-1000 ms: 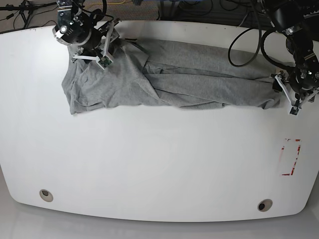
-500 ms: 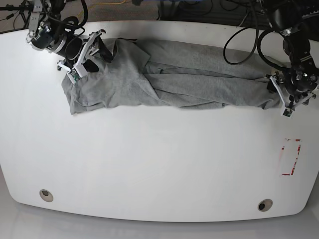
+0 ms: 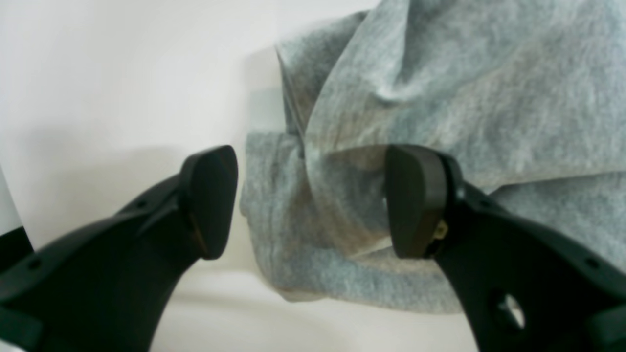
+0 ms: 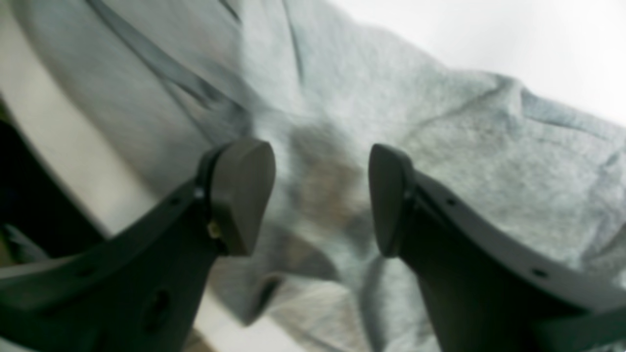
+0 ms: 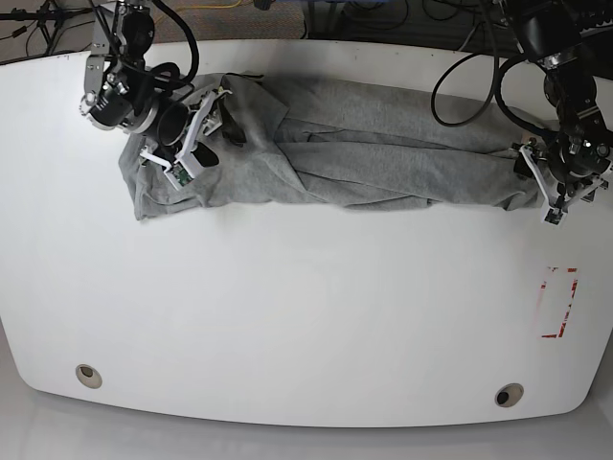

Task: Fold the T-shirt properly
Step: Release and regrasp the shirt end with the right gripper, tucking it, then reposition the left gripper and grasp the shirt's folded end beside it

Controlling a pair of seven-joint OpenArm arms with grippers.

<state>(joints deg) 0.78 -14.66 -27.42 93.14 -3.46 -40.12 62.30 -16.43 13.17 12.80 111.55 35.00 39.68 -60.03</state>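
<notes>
White and wide, the table (image 5: 306, 307) fills most of my view, with dark cables trailing over the carpet behind it. Along its far edge lies the T-shirt (image 5: 335, 153), bunched lengthwise into a long, rumpled grey roll that runs almost from one end of the table to the other, thicker and more spread out at the end under the right arm. No lettering shows on the cloth from where I stand. The right gripper (image 5: 192, 139) sits high over that thicker end, its fingers (image 4: 242, 193) parted with wrinkled grey fabric lying between and below them; nothing is pinched. At the opposite end the left gripper (image 5: 554, 182) hovers at the very tip of the roll, fingers (image 3: 210, 200) spread wide, one over bare table and the other over a folded corner of the shirt, gripping nothing. Near that arm a small red-edged marking (image 5: 558, 302) sits on the tabletop.
</notes>
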